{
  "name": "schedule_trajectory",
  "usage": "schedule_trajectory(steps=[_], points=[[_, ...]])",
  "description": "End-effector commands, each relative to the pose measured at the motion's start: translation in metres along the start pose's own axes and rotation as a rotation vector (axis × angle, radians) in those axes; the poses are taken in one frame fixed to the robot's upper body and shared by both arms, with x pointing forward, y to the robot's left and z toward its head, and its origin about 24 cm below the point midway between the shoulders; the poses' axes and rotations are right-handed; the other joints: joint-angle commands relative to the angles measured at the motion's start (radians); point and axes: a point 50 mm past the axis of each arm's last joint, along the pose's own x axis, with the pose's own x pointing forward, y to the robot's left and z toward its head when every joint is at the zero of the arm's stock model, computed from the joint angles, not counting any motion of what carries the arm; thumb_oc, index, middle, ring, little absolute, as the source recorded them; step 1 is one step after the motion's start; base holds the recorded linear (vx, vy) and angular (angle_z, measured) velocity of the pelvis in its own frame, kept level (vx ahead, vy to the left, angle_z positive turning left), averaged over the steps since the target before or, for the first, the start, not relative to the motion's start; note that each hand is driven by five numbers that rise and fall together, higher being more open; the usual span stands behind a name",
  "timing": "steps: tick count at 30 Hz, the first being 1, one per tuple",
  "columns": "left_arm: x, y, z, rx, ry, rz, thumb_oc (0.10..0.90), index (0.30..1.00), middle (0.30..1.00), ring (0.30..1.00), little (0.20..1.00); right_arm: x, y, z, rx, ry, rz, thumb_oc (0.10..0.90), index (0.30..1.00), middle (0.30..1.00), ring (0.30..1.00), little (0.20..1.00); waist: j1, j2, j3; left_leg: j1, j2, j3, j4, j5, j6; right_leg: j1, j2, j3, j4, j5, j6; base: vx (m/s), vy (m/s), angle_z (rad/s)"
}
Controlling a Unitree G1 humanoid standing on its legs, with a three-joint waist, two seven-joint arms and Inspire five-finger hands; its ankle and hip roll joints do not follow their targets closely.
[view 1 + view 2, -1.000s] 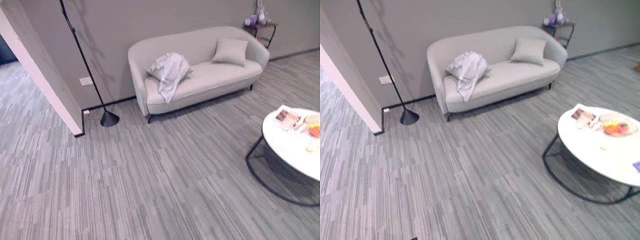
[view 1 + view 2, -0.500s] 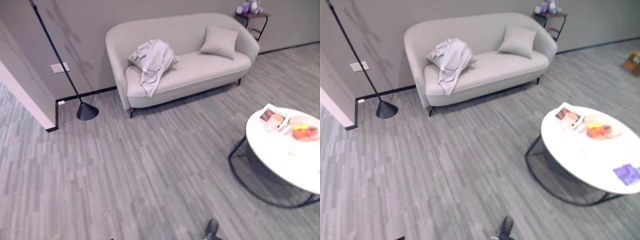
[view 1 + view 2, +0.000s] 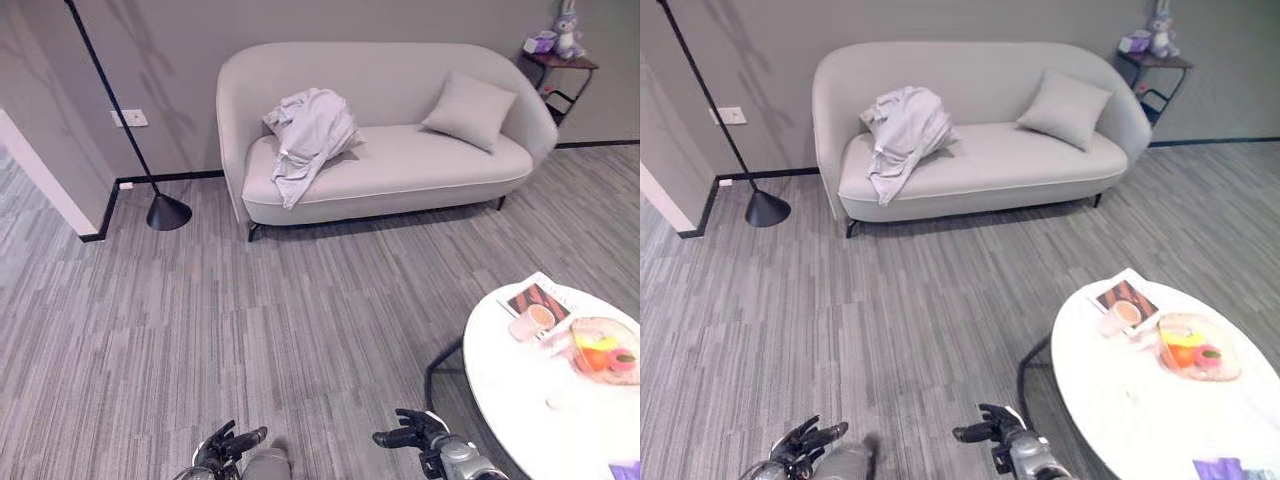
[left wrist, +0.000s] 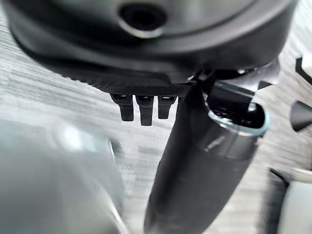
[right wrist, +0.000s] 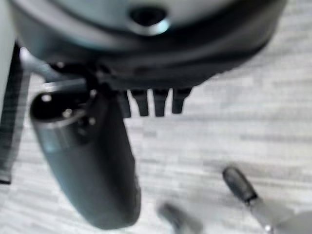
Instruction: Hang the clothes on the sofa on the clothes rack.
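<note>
Your left hand (image 3: pixel 228 447) and right hand (image 3: pixel 412 433), both relaxed and empty at bottom centre, sit well short of the crumpled shirt (image 3: pixel 308 135) upper-centre on the sofa (image 3: pixel 420 165), nearer your left.

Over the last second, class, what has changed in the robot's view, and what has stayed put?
The camera has swung, shifting the whole room in view; both hands, left hand and right hand, have come into the lower edge, open and holding nothing. The white garment stays draped on the sofa, cushion and round table unmoved.
</note>
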Motion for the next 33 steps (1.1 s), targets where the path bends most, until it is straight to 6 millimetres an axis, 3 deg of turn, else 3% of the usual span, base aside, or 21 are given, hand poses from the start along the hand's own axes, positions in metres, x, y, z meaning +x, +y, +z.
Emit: schedule_trajectory(steps=[1,3,5,7,10,11,14,16,17,18,19,20,21,22,23,24,27,29,31,33], points=[[0.002,0.0,0.008,-0.034,-0.02,0.029,0.8,0.9,0.9,0.9,0.9,0.003,0.013,0.028,-0.079,-0.11,0.012,0.8,0.9,0.9,0.9,0.9,0.087,0.063,0.013,0.042,0.007,-0.107,-0.204,0.172,-0.005,-0.035,0.006,0.18,0.022,0.018,0.019,0.4,0.02,-0.35],[0.001,0.008,0.005,-0.073,-0.006,0.064,0.8,0.9,0.9,0.9,0.9,0.003,0.025,0.043,-0.151,-0.155,0.043,0.8,0.9,0.9,0.9,0.9,0.118,0.053,0.024,-0.006,0.016,-0.11,-0.22,0.196,-0.016,-0.005,0.02,0.207,0.064,-0.027,0.002,0.38,0.046,-0.46],[0.0,0.017,0.002,-0.1,0.004,0.108,0.8,0.9,0.9,0.9,0.9,0.003,0.036,0.05,-0.182,-0.181,0.079,0.8,0.9,0.9,0.9,0.9,0.134,0.035,0.037,-0.018,0.04,-0.056,-0.199,0.209,-0.006,0.024,0.024,0.211,0.104,-0.066,-0.011,0.39,0.072,-0.66],[-0.002,0.025,-0.005,-0.102,0.023,0.137,0.8,0.9,0.9,0.9,0.9,0.002,0.046,0.042,-0.217,-0.167,0.117,0.8,0.9,0.9,0.9,0.9,0.144,0.017,0.014,0.028,0.052,-0.041,-0.207,0.226,0.021,0.06,0.031,0.208,0.123,-0.091,0.001,0.45,0.127,0.21],[-0.003,0.029,-0.006,-0.007,0.035,0.151,0.8,0.9,0.9,0.9,0.9,0.001,0.051,0.02,-0.226,-0.104,0.13,0.8,0.9,0.9,0.9,0.9,0.145,-0.039,-0.02,0.072,0.022,-0.042,-0.19,0.21,0.047,0.08,-0.013,0.184,0.194,-0.077,0.041,0.46,0.214,0.58],[-0.003,0.032,-0.004,0.021,0.025,0.161,0.8,0.9,0.9,0.9,0.9,0.0,0.052,0.013,-0.208,-0.086,0.132,0.8,0.9,0.9,0.9,0.9,0.142,-0.053,-0.037,0.095,0.009,-0.036,-0.196,0.194,0.056,0.071,-0.041,0.167,0.248,-0.037,0.066,0.44,0.312,0.27],[-0.001,0.032,0.009,0.142,-0.016,0.144,0.8,0.9,0.9,0.9,0.9,-0.001,0.049,0.006,-0.148,-0.069,0.126,0.8,0.9,0.9,0.9,0.9,0.114,-0.062,-0.056,0.191,-0.017,-0.008,-0.219,0.127,0.09,0.016,-0.134,0.122,0.456,0.124,0.145,0.39,0.351,0.24],[0.0,0.032,0.016,0.194,-0.03,0.141,0.8,0.9,0.9,0.9,0.9,0.0,0.044,0.002,-0.091,-0.048,0.099,0.8,0.9,0.9,0.9,0.9,0.086,-0.051,-0.05,0.274,-0.03,-0.007,-0.226,0.074,0.115,-0.026,-0.218,0.071,0.624,0.249,0.18,0.44,0.392,0.03],[0.001,0.035,0.022,0.227,-0.035,0.139,0.8,0.9,0.9,0.9,0.9,0.0,0.038,0.0,-0.018,-0.028,0.066,0.8,0.9,0.9,0.9,0.9,0.057,-0.033,-0.042,0.329,-0.025,-0.018,-0.226,0.03,0.127,-0.077,-0.275,0.03,0.74,0.266,0.177,0.53,0.318,0.22],[0.002,0.029,0.031,0.24,-0.063,0.126,0.8,0.9,0.9,0.9,0.9,0.001,0.033,0.004,0.018,-0.041,0.042,0.8,0.9,0.9,0.9,0.9,0.033,-0.013,-0.028,0.359,-0.012,-0.059,-0.226,0.015,0.117,-0.158,-0.255,0.042,0.715,0.18,0.135,0.57,0.137,0.36],[0.004,0.019,0.042,0.265,-0.111,0.097,0.8,0.9,0.9,0.9,0.9,0.001,0.029,0.014,0.036,-0.089,0.023,0.8,0.9,0.9,0.9,0.9,0.006,-0.001,-0.013,0.381,-0.006,-0.108,-0.226,0.005,0.103,-0.209,-0.201,0.076,0.587,0.123,0.108,0.53,-0.126,0.83],[0.004,0.013,0.042,0.299,-0.121,0.078,0.8,0.9,0.9,0.9,0.9,0.001,0.022,0.027,0.065,-0.139,-0.011,0.8,0.9,0.9,0.9,0.9,-0.023,0.001,-0.005,0.405,-0.004,-0.156,-0.226,-0.02,0.085,-0.26,-0.167,0.142,0.377,0.116,0.096,0.48,-0.192,2.02],[0.004,0.01,0.04,0.302,-0.114,0.074,0.8,0.9,0.9,0.9,0.9,0.001,0.017,0.032,0.087,-0.159,-0.032,0.8,0.9,0.9,0.9,0.9,-0.041,-0.001,0.0,0.42,-0.01,-0.187,-0.226,-0.036,0.079,-0.288,-0.15,0.202,0.254,0.148,0.102,0.72,-0.212,3.24],[0.004,0.01,0.031,0.262,-0.082,0.083,0.8,0.9,0.9,0.9,0.9,0.0,0.008,0.045,0.162,-0.207,-0.064,0.8,0.9,0.9,0.9,0.9,-0.086,-0.003,0.017,0.475,-0.017,-0.27,-0.226,-0.088,0.07,-0.374,-0.144,0.357,0.067,0.268,0.147,0.82,-0.164,3.3],[0.003,0.009,0.02,0.239,-0.046,0.084,0.8,0.9,0.9,0.9,0.9,-0.001,0.002,0.048,0.23,-0.221,-0.083,0.8,0.9,0.9,0.9,0.9,-0.107,0.008,0.016,0.513,-0.005,-0.308,-0.226,-0.115,0.064,-0.421,-0.16,0.383,0.024,0.317,0.166,1.03,-0.208,2.11],[0.001,0.013,0.007,0.242,-0.002,0.089,0.8,0.9,0.9,0.9,0.9,-0.001,-0.001,0.047,0.294,-0.223,-0.104,0.8,0.9,0.9,0.9,0.9,-0.121,0.016,0.012,0.556,0.011,-0.342,-0.226,-0.145,0.058,-0.422,-0.161,0.38,0.024,0.344,0.169,0.62,-0.128,1.26],[-0.001,0.017,-0.001,0.246,0.019,0.104,0.8,0.9,0.9,0.9,0.9,-0.001,-0.001,0.041,0.331,-0.209,-0.116,0.8,0.9,0.9,0.9,0.9,-0.123,0.005,-0.003,0.583,0.019,-0.368,-0.226,-0.172,0.057,-0.388,-0.162,0.38,0.027,0.348,0.161,0.45,-0.144,0.68],[-0.004,0.026,-0.011,0.197,0.054,0.137,0.8,0.9,0.9,0.9,0.9,-0.001,0.0,0.026,0.34,-0.15,-0.145,0.8,0.9,0.9,0.9,0.9,-0.12,0.012,-0.04,0.625,0.091,-0.392,-0.226,-0.192,0.031,-0.389,-0.115,0.393,0.101,0.309,0.144,0.63,-0.29,0.27],[-0.004,0.02,-0.012,0.229,0.049,0.125,0.8,0.9,0.9,0.9,0.9,-0.001,-0.003,0.015,0.362,-0.108,-0.182,0.8,0.9,0.9,0.9,0.9,-0.118,0.037,-0.054,0.632,0.152,-0.398,-0.221,-0.171,0.009,-0.36,-0.08,0.364,0.112,0.271,0.127,0.36,-0.201,0.64],[-0.002,0.008,-0.009,0.266,0.026,0.097,0.8,0.9,0.9,0.9,0.9,-0.002,-0.007,0.002,0.412,-0.052,-0.236,0.8,0.9,0.9,0.9,0.9,-0.119,0.051,-0.057,0.591,0.173,-0.408,-0.135,-0.137,-0.007,-0.324,-0.061,0.337,0.1,0.25,0.112,0.31,-0.169,0.14]])
